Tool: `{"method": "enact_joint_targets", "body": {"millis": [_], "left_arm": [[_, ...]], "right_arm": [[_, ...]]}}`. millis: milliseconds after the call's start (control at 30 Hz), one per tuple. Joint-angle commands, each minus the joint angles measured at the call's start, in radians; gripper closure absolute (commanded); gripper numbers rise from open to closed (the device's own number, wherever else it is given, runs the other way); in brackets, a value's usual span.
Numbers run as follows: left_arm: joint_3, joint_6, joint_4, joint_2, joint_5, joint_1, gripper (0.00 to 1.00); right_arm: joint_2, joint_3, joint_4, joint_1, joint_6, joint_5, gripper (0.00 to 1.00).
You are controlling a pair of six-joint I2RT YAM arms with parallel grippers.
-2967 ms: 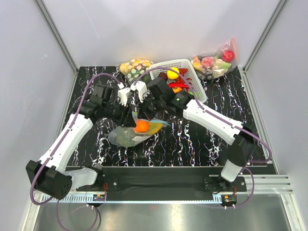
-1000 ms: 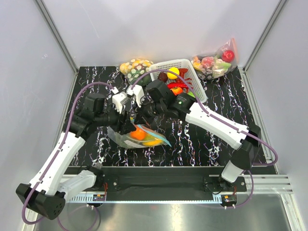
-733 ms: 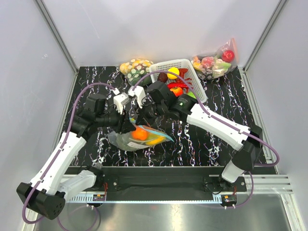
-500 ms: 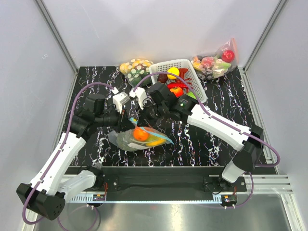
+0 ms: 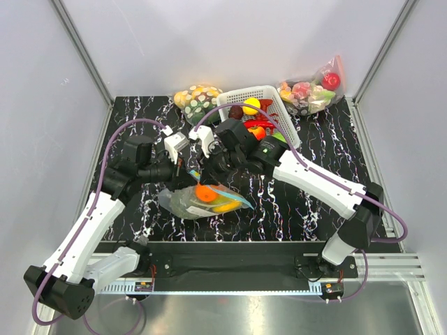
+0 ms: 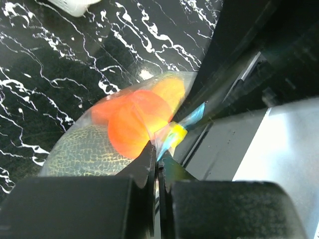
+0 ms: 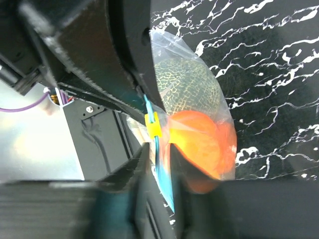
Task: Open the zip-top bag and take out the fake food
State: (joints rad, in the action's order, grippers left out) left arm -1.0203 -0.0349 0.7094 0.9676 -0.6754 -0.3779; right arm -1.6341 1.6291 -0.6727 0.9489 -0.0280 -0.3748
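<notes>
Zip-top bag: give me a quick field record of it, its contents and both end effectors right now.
bag: zip-top bag, held up above the table between the arms
contents: fake food inside, orange fruits and a green netted ball
zip strip: teal zip strip with a yellow slider
left end effector: shut on the bag's edge by the strip
right end effector: slightly open around the strip
mouth: cannot tell if open

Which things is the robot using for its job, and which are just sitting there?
For the job: zip-top bag, fake food inside it, left gripper, right gripper.
Just lying about: white basket, spotted bag, bag with the red apple.
</notes>
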Motion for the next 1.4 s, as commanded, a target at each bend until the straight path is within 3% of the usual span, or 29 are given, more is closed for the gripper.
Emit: {"method": "enact_joint_targets", "body": {"millis": [0,67,200,367,933,1200,1267,1367], "left_arm": [[-0.017,0.007,-0.094,-0.013,-0.032,0.0,1.0],[-0.018,0.007,-0.094,-0.015,-0.03,0.0,1.0],[-0.015,0.004,-0.102,-0.012,-0.035,0.0,1.0],[-0.017,0.006,-0.102,-0.009,-0.041,0.0,1.0],[-0.026,0.01,-0.088,-0.007,-0.046,0.0,1.0],[-0.032,0.013,-0.087,-0.001,-0.041,0.0,1.0],[-0.034,0.013,-0.088,0.0,-0.038,0.0,1.0],[-0.035,0.009,-0.093,-0.001,-0.027,-0.001,1.0]], "right_arm": [[0.02,0.058,-0.015,0.001,0.019,0.016,0.68],[0.028,0.06,0.007,0.002,0.022,0.027,0.55],[0.051,0.054,0.038,-0.007,0.054,0.02,0.43],[0.053,0.038,0.084,-0.016,0.076,0.001,0.4],[0.025,0.035,0.147,-0.024,0.065,-0.003,0.45],[0.002,0.055,0.145,-0.024,0.051,-0.022,0.57],[-0.001,0.057,0.14,-0.024,0.048,-0.024,0.66],[-0.009,0.064,0.124,-0.024,0.045,-0.032,0.68]]}}
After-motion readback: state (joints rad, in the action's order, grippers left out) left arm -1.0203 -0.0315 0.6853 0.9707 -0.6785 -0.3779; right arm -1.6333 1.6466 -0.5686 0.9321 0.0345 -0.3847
